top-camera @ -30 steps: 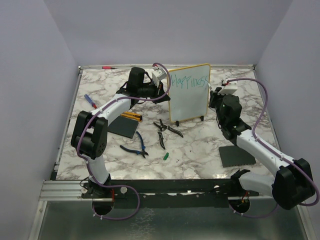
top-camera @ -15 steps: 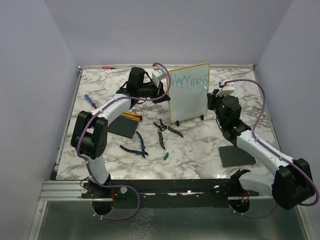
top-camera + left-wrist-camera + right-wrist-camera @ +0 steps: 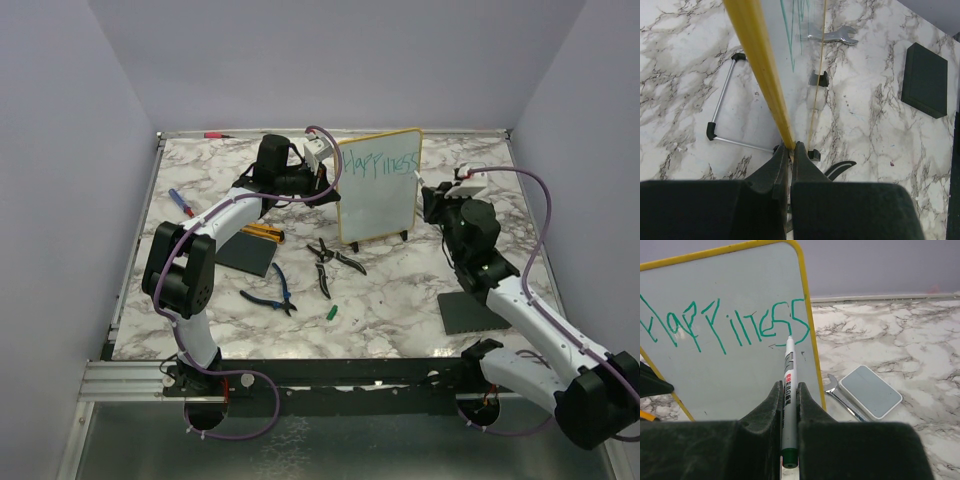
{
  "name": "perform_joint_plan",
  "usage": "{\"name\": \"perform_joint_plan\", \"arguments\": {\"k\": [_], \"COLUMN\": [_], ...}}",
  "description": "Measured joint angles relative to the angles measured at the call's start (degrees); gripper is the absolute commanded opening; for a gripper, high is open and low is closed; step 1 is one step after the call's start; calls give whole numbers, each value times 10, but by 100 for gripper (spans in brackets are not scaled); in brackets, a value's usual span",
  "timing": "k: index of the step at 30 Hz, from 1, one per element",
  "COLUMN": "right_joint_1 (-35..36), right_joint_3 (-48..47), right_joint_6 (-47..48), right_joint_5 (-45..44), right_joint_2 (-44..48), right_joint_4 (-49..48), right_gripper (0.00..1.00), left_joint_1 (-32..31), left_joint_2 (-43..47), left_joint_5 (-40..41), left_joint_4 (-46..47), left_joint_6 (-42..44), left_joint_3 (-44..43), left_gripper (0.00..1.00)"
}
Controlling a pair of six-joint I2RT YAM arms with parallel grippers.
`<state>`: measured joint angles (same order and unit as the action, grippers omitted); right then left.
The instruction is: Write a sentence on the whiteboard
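The whiteboard (image 3: 378, 200) stands upright at mid-table, white with a thin yellow rim. On it is the sentence (image 3: 725, 325), for now the one teal-green word "Happiness" in a single line near the top. My left gripper (image 3: 791, 146) is shut on the whiteboard's yellow left rim (image 3: 760, 65) and holds it from the left side. My right gripper (image 3: 788, 385) is shut on a white marker (image 3: 789, 365) with a green end. The marker's tip points at the board just below the last letter; I cannot tell whether it touches. In the top view the right gripper (image 3: 432, 200) is at the board's right edge.
Black cutters (image 3: 330, 262), blue-handled pliers (image 3: 270, 290) and a green cap (image 3: 331, 312) lie in front of the board. Dark grey pads lie at the left (image 3: 245, 252) and right (image 3: 472, 312). A wrench (image 3: 842, 397) and a small white box (image 3: 871, 391) lie behind the board's right side.
My right wrist has shifted to the right, with the marker still near the word's end. The writing, the board and the left arm look the same.
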<state>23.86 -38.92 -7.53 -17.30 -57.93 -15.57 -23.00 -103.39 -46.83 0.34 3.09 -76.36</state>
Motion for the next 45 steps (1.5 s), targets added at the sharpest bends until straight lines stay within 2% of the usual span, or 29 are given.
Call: {"name": "perform_joint_plan", "arguments": {"k": [6, 13, 20, 26, 36, 45], "right_joint_1": [0, 0, 17, 46, 86, 91], "right_joint_3": [0, 0, 0, -1, -19, -29], "right_joint_6": [-17, -56, -107, -120, -120, -119], "right_joint_5": [9, 89, 176, 210, 201, 151], "right_joint_2": [23, 27, 14, -32, -91, -117], "right_joint_4": [32, 58, 40, 18, -7, -27], "right_gripper": [1, 1, 1, 1, 1, 1], "left_joint_1": [0, 0, 0, 0, 0, 0], "left_joint_2": [0, 0, 0, 0, 0, 0], "left_joint_5": [0, 0, 0, 0, 0, 0], "left_joint_4": [0, 2, 2, 1, 1, 1], "left_joint_6": [2, 6, 9, 10, 11, 13], "left_joint_3": [2, 3, 4, 4, 4, 4], "left_gripper": [0, 0, 0, 0, 0, 0]}}
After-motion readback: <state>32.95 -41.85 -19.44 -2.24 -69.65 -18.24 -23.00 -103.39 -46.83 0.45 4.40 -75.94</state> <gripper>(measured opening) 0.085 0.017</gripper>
